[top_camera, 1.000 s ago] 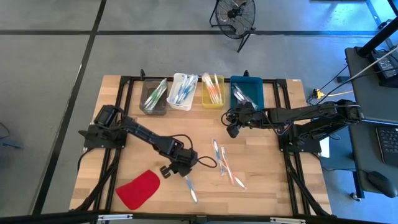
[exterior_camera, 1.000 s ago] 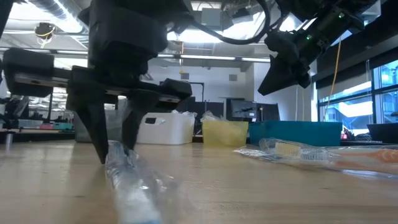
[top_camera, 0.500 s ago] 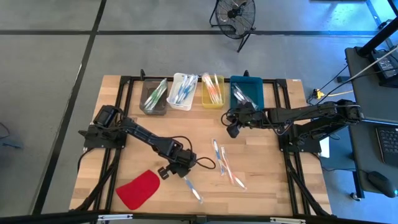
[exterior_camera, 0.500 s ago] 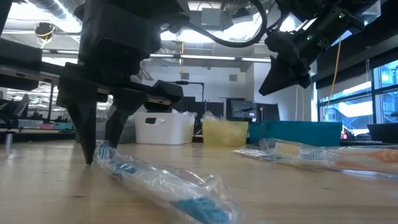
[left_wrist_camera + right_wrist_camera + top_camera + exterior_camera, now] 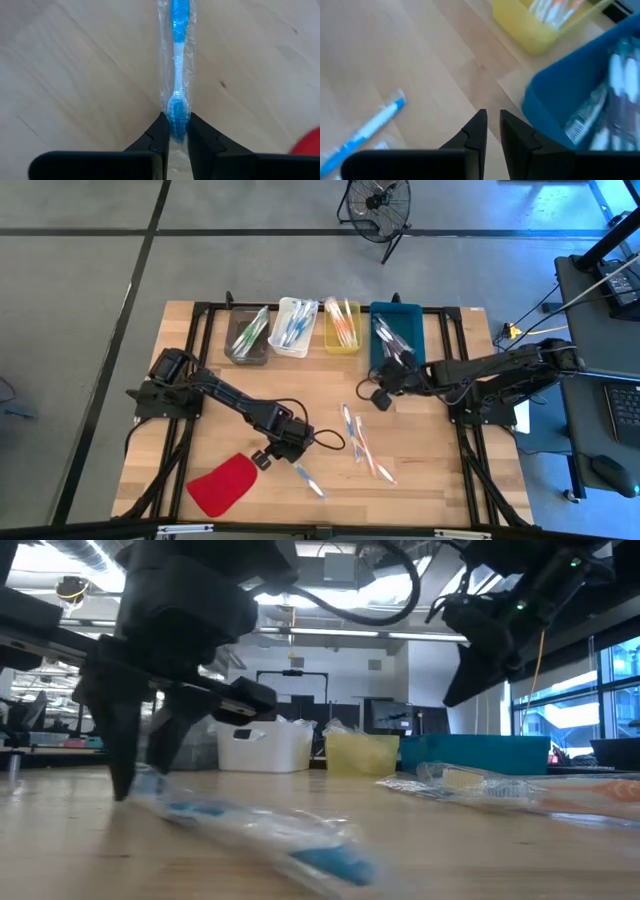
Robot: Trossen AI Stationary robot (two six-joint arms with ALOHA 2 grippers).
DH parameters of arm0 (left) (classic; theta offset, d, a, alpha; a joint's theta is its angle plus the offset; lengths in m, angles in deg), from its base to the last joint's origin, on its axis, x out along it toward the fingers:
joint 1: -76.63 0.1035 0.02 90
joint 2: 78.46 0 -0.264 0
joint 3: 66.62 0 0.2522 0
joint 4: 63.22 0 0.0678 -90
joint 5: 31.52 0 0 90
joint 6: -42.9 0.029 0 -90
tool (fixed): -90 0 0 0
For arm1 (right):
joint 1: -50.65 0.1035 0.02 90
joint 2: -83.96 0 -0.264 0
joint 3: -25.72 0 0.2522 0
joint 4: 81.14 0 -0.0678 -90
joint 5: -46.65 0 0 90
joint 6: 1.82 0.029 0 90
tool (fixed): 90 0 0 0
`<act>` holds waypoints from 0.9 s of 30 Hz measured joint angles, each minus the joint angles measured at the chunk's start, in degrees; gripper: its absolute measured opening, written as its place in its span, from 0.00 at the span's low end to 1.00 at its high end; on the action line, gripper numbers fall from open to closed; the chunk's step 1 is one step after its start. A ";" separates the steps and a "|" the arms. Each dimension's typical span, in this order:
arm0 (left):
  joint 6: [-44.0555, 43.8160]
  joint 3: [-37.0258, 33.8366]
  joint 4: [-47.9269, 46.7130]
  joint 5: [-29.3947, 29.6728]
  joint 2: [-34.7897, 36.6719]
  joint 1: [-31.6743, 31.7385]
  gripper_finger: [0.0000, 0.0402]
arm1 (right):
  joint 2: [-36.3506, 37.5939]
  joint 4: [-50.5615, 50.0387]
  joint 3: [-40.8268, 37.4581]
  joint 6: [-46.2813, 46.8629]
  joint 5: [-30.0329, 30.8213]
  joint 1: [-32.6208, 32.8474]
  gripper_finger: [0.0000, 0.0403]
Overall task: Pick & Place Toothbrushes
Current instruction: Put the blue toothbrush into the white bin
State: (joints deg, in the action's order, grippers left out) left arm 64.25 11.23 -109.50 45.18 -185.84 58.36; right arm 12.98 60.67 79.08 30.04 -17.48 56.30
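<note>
The left gripper (image 5: 173, 131) is down at the table's six o'clock, its fingers pressed in on the blue end of a wrapped blue toothbrush (image 5: 307, 478), which lies flat on the wooden table (image 5: 440, 475) and trails away toward four o'clock. The pinch sits at one end rather than mid-handle, probably because that end lay nearest the arm. Just beside it, at seven o'clock, lies the flat red piece (image 5: 222, 483), apart from the brush. Two more loose toothbrushes (image 5: 362, 447) rest near the table's centre, a little toward four o'clock. Along the twelve o'clock edge stand four bins: the grey bin (image 5: 247, 336), white bin (image 5: 295, 326), yellow bin (image 5: 342, 326) and blue bin (image 5: 397, 330), each already holding brushes (sorted, it seems, by colour). The right gripper (image 5: 491, 131) hovers near two o'clock just short of the blue bin's rim, fingers drawn nearly together with only a slit between and nothing in them, likely waiting its turn.
</note>
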 joint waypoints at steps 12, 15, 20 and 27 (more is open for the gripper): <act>-3.89 -7.86 3.17 -0.56 9.54 3.18 0.09 | 0.07 -5.51 0.00 3.61 3.29 9.01 0.11; -4.50 -10.79 5.53 1.00 12.81 4.48 0.10 | 0.09 -5.68 0.00 4.71 3.56 11.11 0.09; -5.83 -14.88 9.93 1.83 18.40 7.50 0.10 | 0.11 -6.08 0.00 7.24 5.94 14.46 0.06; -5.81 -20.27 16.19 5.44 26.04 11.74 0.10 | 0.13 -5.16 0.00 10.21 6.72 17.54 0.02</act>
State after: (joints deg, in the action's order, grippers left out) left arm 58.45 -9.04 -93.31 50.62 -159.79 70.09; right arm 13.11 55.51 79.08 40.25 -10.76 73.84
